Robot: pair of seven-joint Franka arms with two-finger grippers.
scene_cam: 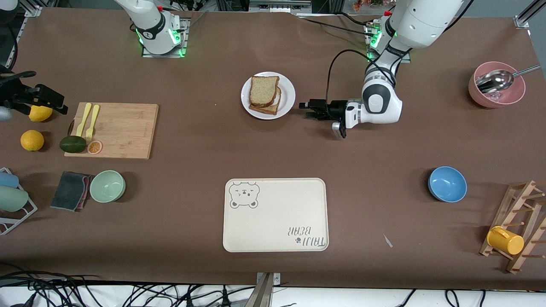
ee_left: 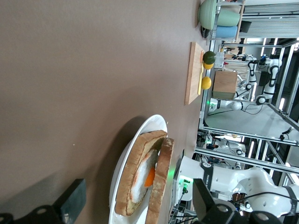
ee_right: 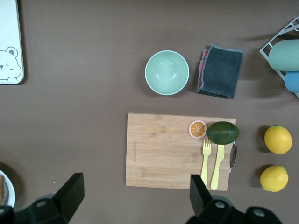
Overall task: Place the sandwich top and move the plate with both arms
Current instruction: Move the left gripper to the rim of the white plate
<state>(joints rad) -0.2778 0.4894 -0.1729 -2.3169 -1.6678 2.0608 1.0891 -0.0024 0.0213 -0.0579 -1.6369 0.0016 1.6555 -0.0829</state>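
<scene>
The white plate [scene_cam: 288,96] lies on the brown table in front of the arm bases. On it the plain sandwich top [scene_cam: 263,89] rests over the bread slice with the fried egg [scene_cam: 266,109]. In the left wrist view the sandwich top [ee_left: 161,184] leans on the egg slice [ee_left: 133,182], on the plate [ee_left: 122,163]. My left gripper [scene_cam: 304,106] is low beside the plate, toward the left arm's end, pointing at it. Its fingers are open and empty [ee_left: 138,200]. My right gripper [ee_right: 135,198] is open and empty, high over the table beside the cutting board [ee_right: 180,150].
A cream bear tray [scene_cam: 275,215] lies nearer the camera than the plate. A blue bowl [scene_cam: 447,184], a pink bowl with a ladle [scene_cam: 497,85] and a rack with a yellow mug [scene_cam: 505,240] are toward the left arm's end. The cutting board [scene_cam: 111,130], green bowl [scene_cam: 107,186] and lemons [scene_cam: 32,140] are toward the right arm's end.
</scene>
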